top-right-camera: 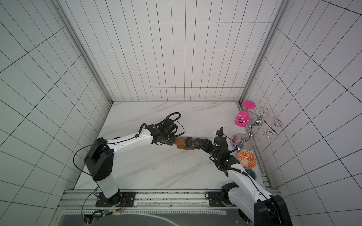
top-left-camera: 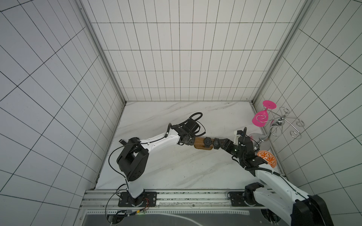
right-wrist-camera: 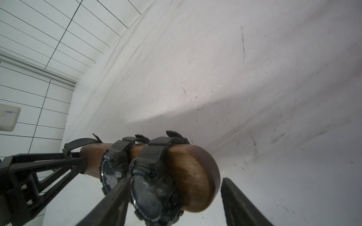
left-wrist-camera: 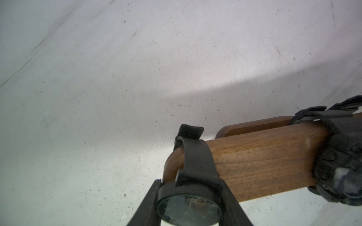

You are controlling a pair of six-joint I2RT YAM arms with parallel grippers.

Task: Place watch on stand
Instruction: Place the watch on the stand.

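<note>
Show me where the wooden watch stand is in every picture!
In both top views: the stand sits a little below centre, between the left gripper and the right gripper.
Left wrist view: the stand stretches away from the slim watch that the left gripper pinches.
Right wrist view: its rounded end looms close, between the open right gripper's fingers.
Shared landmark: the middle chunky black watch strapped round the bar.

In both top views, you cannot see the end of the stand (top-left-camera: 199,141) under the left gripper (top-left-camera: 193,141), nor the round-faced watch (left-wrist-camera: 189,209) it grips there. The left wrist view cuts that watch's dial off at the picture's edge. The chunky watch (left-wrist-camera: 340,170) further along the stand is blurred and cropped. Beyond the stand's other end, the right arm (top-left-camera: 274,176) hides part of the orange bowl (top-left-camera: 266,156).
</note>
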